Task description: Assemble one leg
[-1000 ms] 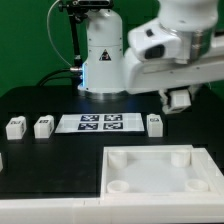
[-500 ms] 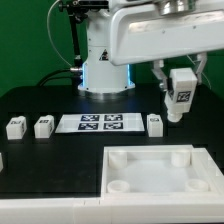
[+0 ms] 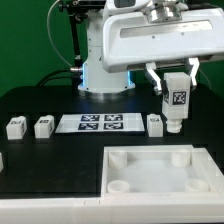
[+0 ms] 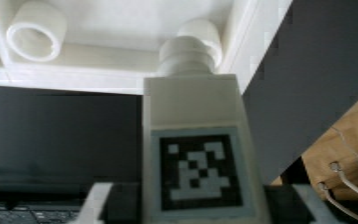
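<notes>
Count with me: four white block legs in the exterior view, one in the air and three lying on the black table [image 3: 60,150]. Two of those sit side by side at the exterior view's left [image 3: 15,127] [image 3: 43,127], and one lies at the right end of the marker board [image 3: 100,123], at [image 3: 155,124]. One marker board, one big white tray-like part [image 3: 150,172] up front, with four round sockets [image 3: 118,185] at its corners.

Labels: only black-and-white square patterns, no letters I can read.

The leg [image 3: 177,110] is a slim white block with a tag [image 3: 179,99] on the face towards us. In the wrist view the leg [image 4: 194,120] ends in a rounded tip, with the tag [image 4: 202,175] large and blurry. It hangs upright above the table, over the tray's far edge and just beside the right-hand lying leg. The gripper [image 3: 175,88] has its jaws clamped on the leg's upper part, one on each side
</notes>
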You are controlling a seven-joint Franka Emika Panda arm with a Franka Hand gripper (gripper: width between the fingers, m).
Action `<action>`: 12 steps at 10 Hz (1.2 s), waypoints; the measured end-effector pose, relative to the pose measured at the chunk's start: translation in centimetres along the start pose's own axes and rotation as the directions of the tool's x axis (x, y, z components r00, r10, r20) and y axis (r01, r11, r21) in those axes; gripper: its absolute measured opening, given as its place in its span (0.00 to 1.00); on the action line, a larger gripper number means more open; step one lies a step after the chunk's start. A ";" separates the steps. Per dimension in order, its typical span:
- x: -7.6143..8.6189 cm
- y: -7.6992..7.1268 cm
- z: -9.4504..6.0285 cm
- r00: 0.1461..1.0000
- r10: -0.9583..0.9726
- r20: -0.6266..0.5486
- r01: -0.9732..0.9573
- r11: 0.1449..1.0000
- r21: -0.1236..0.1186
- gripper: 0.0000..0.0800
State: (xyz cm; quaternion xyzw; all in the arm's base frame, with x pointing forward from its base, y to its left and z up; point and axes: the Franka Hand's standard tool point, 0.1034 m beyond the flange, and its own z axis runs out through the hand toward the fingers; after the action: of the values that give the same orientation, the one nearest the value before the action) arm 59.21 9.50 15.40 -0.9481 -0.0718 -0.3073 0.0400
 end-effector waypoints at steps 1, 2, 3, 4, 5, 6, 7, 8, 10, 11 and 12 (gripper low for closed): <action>2.2 0.2 1.6 1.000 0.005 -0.028 -0.005 1.000 0.003 0.37; 3.1 0.2 3.4 0.999 0.009 -0.037 -0.009 1.000 0.010 0.37; 3.0 0.0 4.6 0.999 0.016 -0.030 -0.016 1.000 0.018 0.37; 2.6 -0.5 5.7 1.000 0.019 -0.013 -0.019 0.999 0.027 0.37; 2.4 -0.9 6.7 1.000 0.019 0.002 -0.019 0.999 0.034 0.37; 2.0 -1.1 7.2 1.000 0.019 0.011 -0.019 0.999 0.037 0.37; 1.6 -1.4 7.3 1.000 0.016 0.017 -0.017 0.999 0.040 0.37; 1.4 -1.5 7.5 1.000 0.015 0.021 -0.016 0.999 0.042 0.37; 1.1 -1.5 7.6 1.000 0.015 0.026 -0.016 0.999 0.042 0.37; 0.9 -1.5 7.7 0.999 0.014 0.030 -0.015 0.999 0.042 0.37; 0.4 -1.5 7.7 0.999 0.014 0.035 -0.015 0.999 0.041 0.37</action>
State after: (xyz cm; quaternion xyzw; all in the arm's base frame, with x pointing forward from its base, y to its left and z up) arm 63.69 11.93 9.43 -0.9528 -0.0720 -0.2887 0.0605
